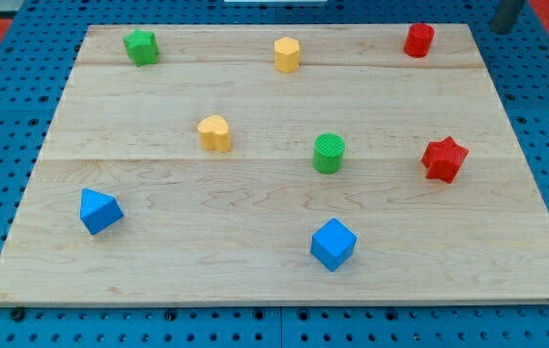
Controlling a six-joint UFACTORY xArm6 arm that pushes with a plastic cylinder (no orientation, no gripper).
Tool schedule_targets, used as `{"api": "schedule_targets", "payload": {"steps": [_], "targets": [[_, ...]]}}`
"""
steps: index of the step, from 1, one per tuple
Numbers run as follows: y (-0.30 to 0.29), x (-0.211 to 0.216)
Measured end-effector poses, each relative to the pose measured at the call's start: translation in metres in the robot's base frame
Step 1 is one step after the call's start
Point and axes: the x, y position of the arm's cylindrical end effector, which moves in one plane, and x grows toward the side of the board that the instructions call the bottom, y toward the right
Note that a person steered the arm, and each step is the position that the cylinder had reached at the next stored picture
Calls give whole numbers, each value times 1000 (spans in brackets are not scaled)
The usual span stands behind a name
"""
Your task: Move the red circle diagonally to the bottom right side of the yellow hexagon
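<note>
The red circle point(418, 40) stands near the board's top right corner. The yellow hexagon point(287, 54) sits at the top middle, well to the view's left of the red circle. My tip point(503, 29) shows as a dark rod end at the view's top right, just off the board's corner, to the right of the red circle and apart from it.
On the wooden board point(255, 271) also lie a green star point(141, 46) at top left, a yellow heart point(215, 132), a green cylinder point(329, 153), a red star point(445, 159), a blue triangle-like block point(99, 211) and a blue cube point(333, 244).
</note>
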Motion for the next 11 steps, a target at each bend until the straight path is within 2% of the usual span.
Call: {"api": "schedule_targets", "payload": {"steps": [1,2,3,4,6,8,9,10,11], "targets": [[-1,10],[-5,38],[-58,6],[-79,-11],[-108,46],[-125,-11],[-177,-9],[-211,17],[-188,83]]}}
